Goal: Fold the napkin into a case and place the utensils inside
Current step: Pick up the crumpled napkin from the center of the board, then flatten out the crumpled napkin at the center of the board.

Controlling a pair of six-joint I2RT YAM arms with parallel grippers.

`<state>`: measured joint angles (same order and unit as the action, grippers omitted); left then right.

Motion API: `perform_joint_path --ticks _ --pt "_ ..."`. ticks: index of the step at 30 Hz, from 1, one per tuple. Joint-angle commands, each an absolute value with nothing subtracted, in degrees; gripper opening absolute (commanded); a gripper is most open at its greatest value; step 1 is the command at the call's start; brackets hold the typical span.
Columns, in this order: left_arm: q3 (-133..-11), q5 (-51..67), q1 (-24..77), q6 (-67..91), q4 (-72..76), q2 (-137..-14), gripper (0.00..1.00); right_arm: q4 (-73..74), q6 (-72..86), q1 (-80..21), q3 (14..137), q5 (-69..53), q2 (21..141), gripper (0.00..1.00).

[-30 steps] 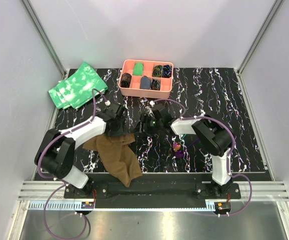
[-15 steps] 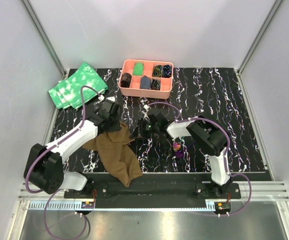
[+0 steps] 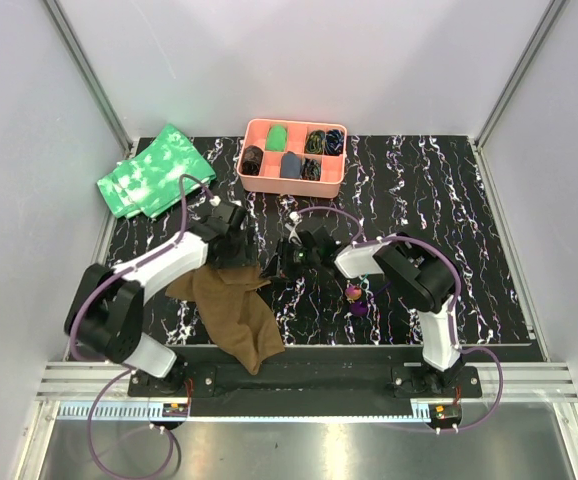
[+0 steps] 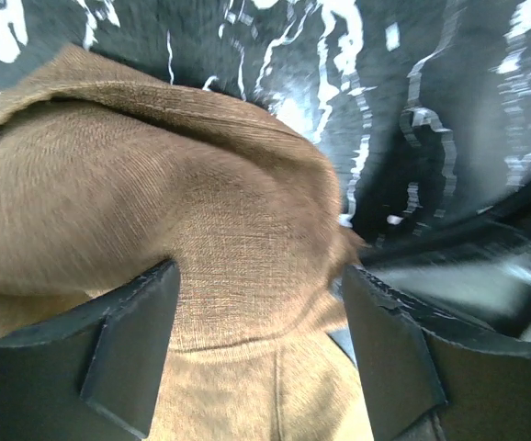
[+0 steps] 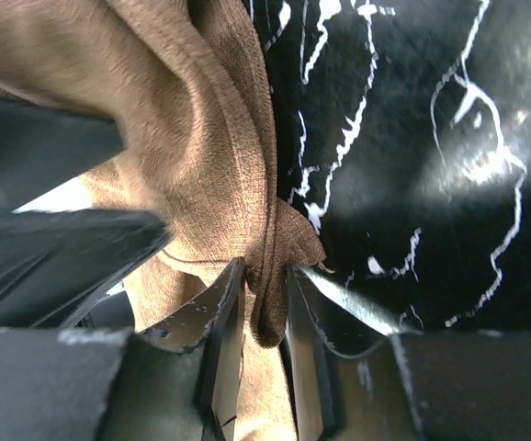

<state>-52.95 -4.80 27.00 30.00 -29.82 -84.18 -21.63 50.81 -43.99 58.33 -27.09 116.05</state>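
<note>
we: right gripper (image 5: 264,294) clamped on napkin (image 3: 234,315) fold | left gripper (image 4: 258,285) jaws wide, straddling the bunch | cloth runs toward near edge, left arm closer

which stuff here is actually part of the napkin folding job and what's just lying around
In the job: napkin, bunched, pinched by the right gripper; left gripper, open over the cloth; utensils on the table.
Lying about: green mottled cloths; pink tray with its small items.
</note>
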Motion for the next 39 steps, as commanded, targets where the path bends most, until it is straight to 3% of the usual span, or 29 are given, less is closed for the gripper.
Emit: perform_joint_path --ticks 1,3,4,6,7,9,12,14,21,29,34,39 --pt "-55.5 -5.4 27.2 29.0 -27.9 -87.4 0.68 -23.8 50.7 -44.7 57.0 -27.2 111.9 0.32" --pt "-55.9 -5.9 27.2 29.0 -27.9 -88.0 0.59 -23.6 50.5 -44.8 56.9 -27.2 111.9 0.32" --pt "-56.1 -6.3 27.3 28.9 -27.9 -88.2 0.47 -23.6 50.4 -44.8 56.8 -27.3 111.9 0.32" --pt "-56.3 -6.8 27.2 29.1 -27.9 -87.1 0.39 -23.5 50.1 -44.8 56.4 -27.3 111.9 0.31" --pt "-56.3 -7.2 27.2 29.0 -27.9 -86.7 0.3 -23.4 50.1 -44.8 56.4 -27.4 111.9 0.25" --pt "-56.6 -7.6 27.2 28.8 -28.6 -84.5 0.23 -22.2 49.3 -44.8 56.6 -27.3 111.5 0.2" --pt "-57.7 -7.2 27.2 27.8 -31.0 -80.3 0.11 -16.6 46.5 -44.8 57.7 -25.4 109.7 0.01" --pt "-58.9 -7.3 27.1 26.8 -32.7 -76.0 0.05 -12.2 42.7 -44.6 59.2 -22.7 107.3 0.0" --pt "-63.4 -7.8 23.2 24.3 -40.9 -58.3 0.0 12.5 31.4 -43.5 64.9 -9.2 93.0 0.0" --pt "-75.7 -24.3 21.2 24.2 -42.5 -37.4 0.0 31.6 20.2 -43.5 82.2 6.0 73.4 0.0" --pt "-85.9 -28.6 21.2 23.8 -42.4 -32.6 0.0 38.5 15.7 -43.4 92.5 1.2 67.2 0.0" --pt "-92.5 -28.4 21.3 23.7 -41.4 -29.8 0.0 40.7 15.3 -43.5 100.9 -16.5 64.8 0.0"
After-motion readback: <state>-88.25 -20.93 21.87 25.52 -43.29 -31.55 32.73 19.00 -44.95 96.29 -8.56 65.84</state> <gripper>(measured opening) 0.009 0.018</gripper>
